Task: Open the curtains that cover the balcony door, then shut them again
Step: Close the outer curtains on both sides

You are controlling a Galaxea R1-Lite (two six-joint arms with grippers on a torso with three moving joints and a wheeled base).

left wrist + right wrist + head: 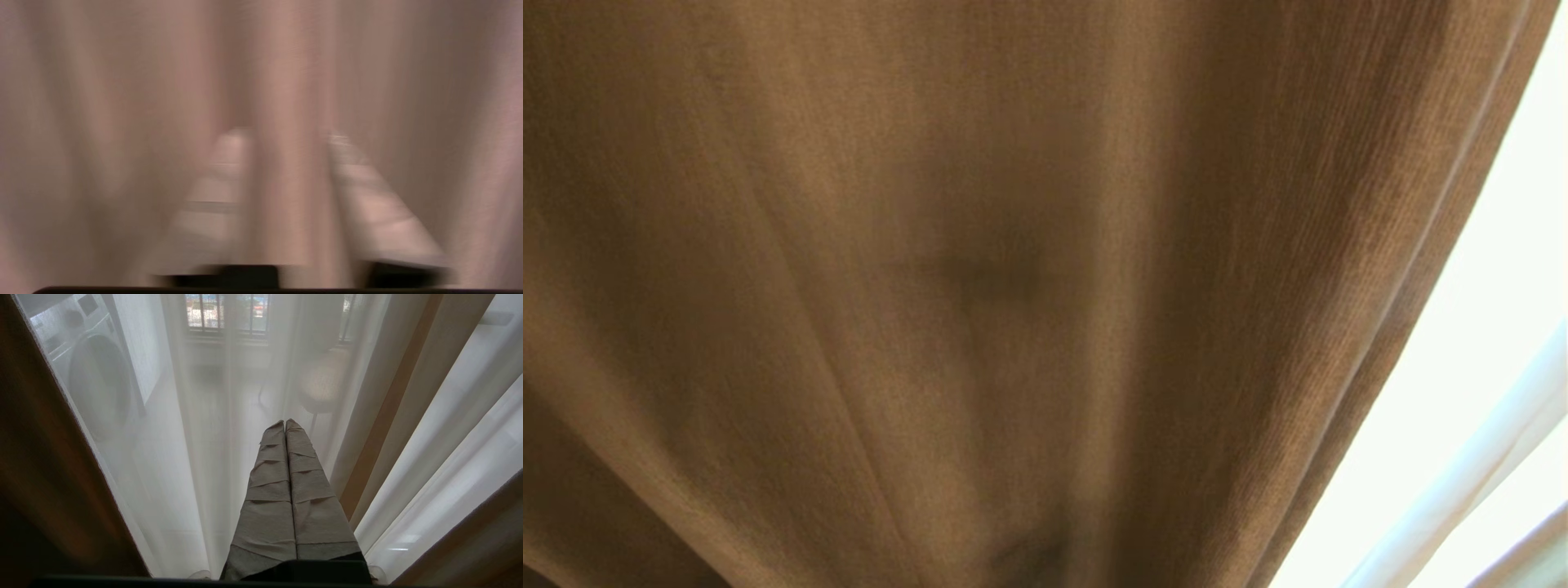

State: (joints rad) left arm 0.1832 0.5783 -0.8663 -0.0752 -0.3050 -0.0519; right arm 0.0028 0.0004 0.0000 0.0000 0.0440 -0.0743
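The thick beige-brown curtains (pixel 980 245) hang right in front of the head camera and fill almost that whole view. Neither arm shows there. In the left wrist view my left gripper (pixel 286 139) is pushed into the same fabric (pixel 102 102). A vertical fold sits between its pale fingers (pixel 229 171), which press on it from both sides. My right gripper (pixel 285 424) is shut with nothing in it, pointing at the white sheers (pixel 196 457) between two thick drape edges (pixel 49 477). The balcony door is hidden behind the fabric.
Through the sheers show a washing machine (pixel 94 384), a black-railed outer window (pixel 229 314) and a round pale seat (pixel 327 384). A bright strip of white sheer (pixel 1462 490) shows past the thick curtain's edge at the lower right of the head view.
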